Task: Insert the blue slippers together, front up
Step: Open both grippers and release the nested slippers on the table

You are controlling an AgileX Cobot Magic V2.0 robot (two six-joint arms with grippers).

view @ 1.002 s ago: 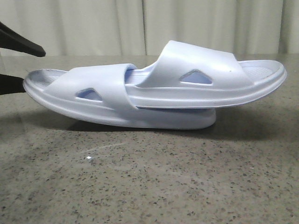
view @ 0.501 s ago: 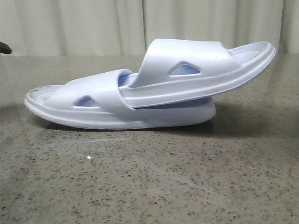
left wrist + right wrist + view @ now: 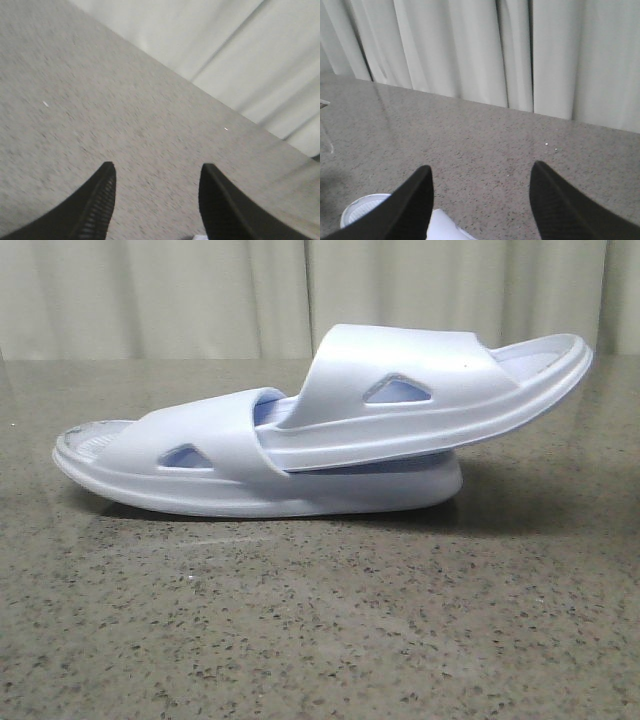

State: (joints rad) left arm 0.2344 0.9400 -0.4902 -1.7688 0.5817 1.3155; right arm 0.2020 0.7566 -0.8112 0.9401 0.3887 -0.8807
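The two pale blue slippers lie nested on the stone table in the front view. The lower slipper (image 3: 190, 455) rests flat, its open end to the left. The upper slipper (image 3: 420, 390) has its heel pushed under the lower one's strap and its free end tilts up to the right. Neither gripper shows in the front view. My left gripper (image 3: 157, 172) is open and empty over bare table. My right gripper (image 3: 481, 176) is open and empty; parts of a slipper (image 3: 362, 209) show by its left finger.
The grey speckled stone table (image 3: 320, 640) fills the foreground. Pale curtains (image 3: 320, 295) hang behind the table's far edge, also in the right wrist view (image 3: 480, 50).
The left gripper has let go of the lower slipper and left the front view to the left. The lower slipper settled flat and the upper one's free end tipped up.
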